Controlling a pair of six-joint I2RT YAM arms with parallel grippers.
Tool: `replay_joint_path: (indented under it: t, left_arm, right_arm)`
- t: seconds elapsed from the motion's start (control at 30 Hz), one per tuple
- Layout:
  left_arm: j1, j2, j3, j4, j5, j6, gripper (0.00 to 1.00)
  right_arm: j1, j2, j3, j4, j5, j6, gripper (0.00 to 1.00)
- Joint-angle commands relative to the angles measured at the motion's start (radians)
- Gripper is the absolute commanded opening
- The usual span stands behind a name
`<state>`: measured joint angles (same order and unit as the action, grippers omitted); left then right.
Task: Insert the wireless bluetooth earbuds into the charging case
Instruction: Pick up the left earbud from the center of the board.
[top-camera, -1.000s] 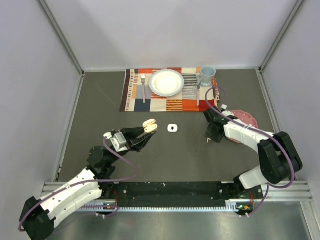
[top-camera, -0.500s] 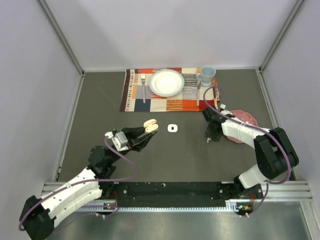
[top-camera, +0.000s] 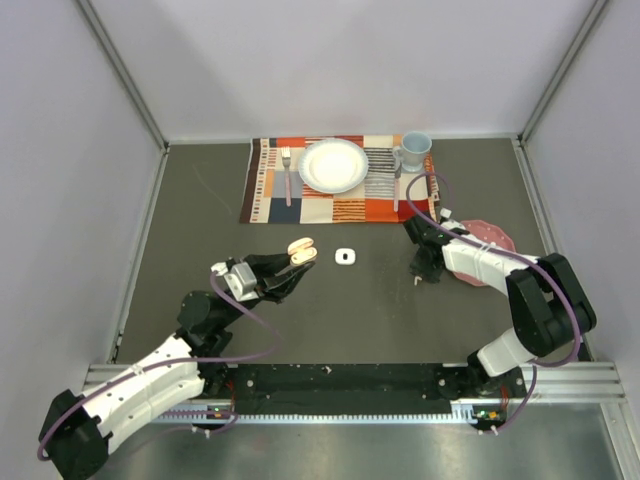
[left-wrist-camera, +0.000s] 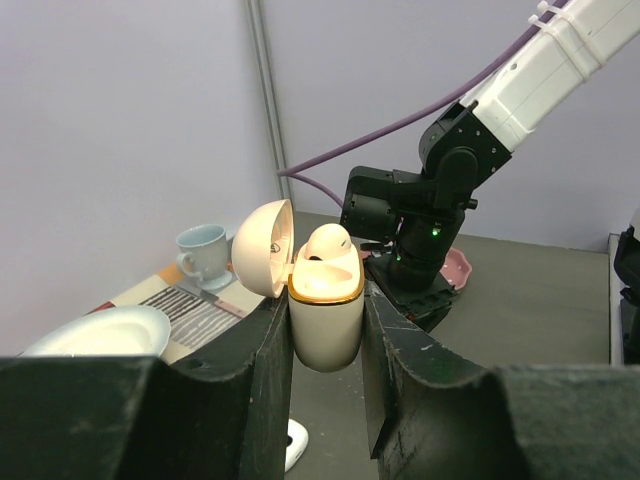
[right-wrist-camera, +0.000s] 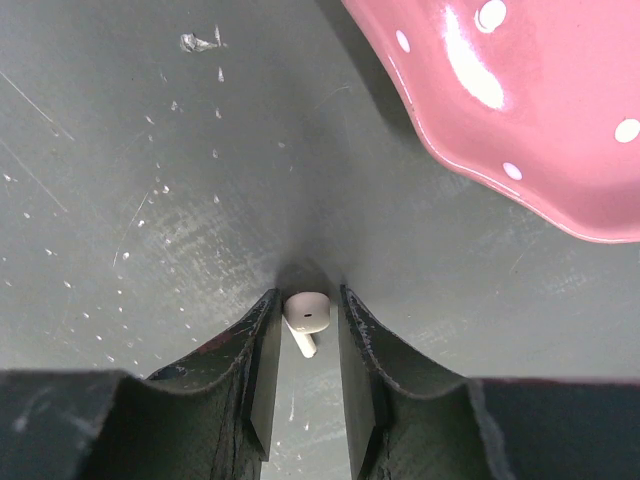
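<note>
My left gripper (top-camera: 296, 266) is shut on an open cream charging case (top-camera: 301, 249) and holds it upright above the table. In the left wrist view the case (left-wrist-camera: 325, 320) sits between my fingers (left-wrist-camera: 325, 340), its lid swung left, with one white earbud (left-wrist-camera: 327, 243) in it. My right gripper (top-camera: 422, 276) points down at the table beside the pink dish. In the right wrist view its narrow jaws (right-wrist-camera: 305, 305) close round a tiny white earbud (right-wrist-camera: 308, 312) lying on the table, stem towards the camera.
A small white rounded-square case (top-camera: 345, 257) lies on the table between the arms and shows low in the left wrist view (left-wrist-camera: 293, 443). A pink dotted dish (top-camera: 497, 238) (right-wrist-camera: 520, 110) is right of my right gripper. A striped placemat (top-camera: 270, 195) holds a plate (top-camera: 333, 165), fork (top-camera: 286, 175) and cup (top-camera: 414, 150).
My right arm shifted slightly left and back by the pink dish, then held still. My left gripper and the case have hardly moved.
</note>
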<state>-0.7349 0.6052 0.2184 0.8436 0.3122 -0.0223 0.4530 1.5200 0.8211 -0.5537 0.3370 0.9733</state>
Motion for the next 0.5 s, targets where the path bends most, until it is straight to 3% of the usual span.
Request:
replay_joint_path:
  t: [0.0, 0.47]
  left_arm:
    - [-0.001, 0.005, 0.009, 0.038, -0.015, 0.013, 0.00]
    - [-0.001, 0.007, 0.009, 0.035, -0.015, 0.015, 0.00]
  right_arm:
    - [-0.010, 0.012, 0.035, 0.021, 0.016, 0.011, 0.29]
    - [-0.008, 0.005, 0.029, 0.035, 0.004, 0.002, 0.25]
